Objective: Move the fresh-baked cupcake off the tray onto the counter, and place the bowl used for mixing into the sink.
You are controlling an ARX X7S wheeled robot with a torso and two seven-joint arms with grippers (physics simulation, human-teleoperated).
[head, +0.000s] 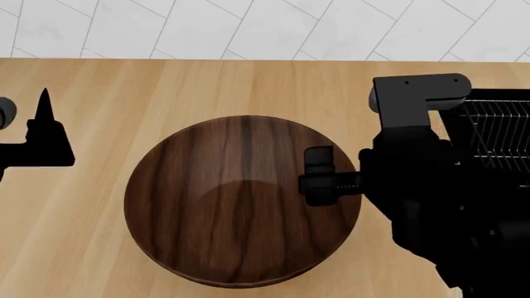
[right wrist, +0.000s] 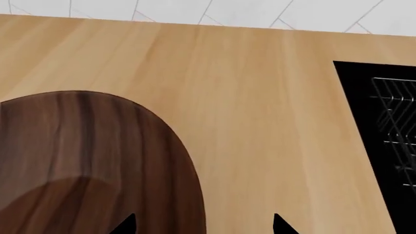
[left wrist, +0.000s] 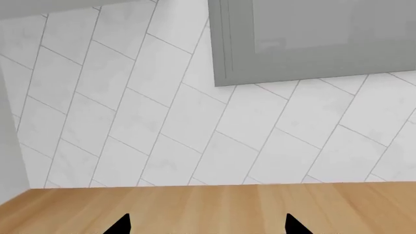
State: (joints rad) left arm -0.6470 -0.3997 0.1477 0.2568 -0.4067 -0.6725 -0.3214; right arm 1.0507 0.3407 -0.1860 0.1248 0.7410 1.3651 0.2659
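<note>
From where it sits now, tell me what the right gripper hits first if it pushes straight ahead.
Probably the bowl's rim: the right gripper straddles that edge, one fingertip over wood, one over the counter. Depth is unclear.

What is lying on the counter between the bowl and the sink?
Nothing: the right wrist view shows only bare counter between the bowl and the sink. In the head view the right arm hides that stretch.

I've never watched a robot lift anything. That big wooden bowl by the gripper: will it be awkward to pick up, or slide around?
The bowl looks like rigid wood, so it probably won't flex. It is far wider than the right gripper at its rim, so a one-sided rim hold may let it tilt. Its glossy finish on the smooth counter suggests it could slide if nudged.
</note>
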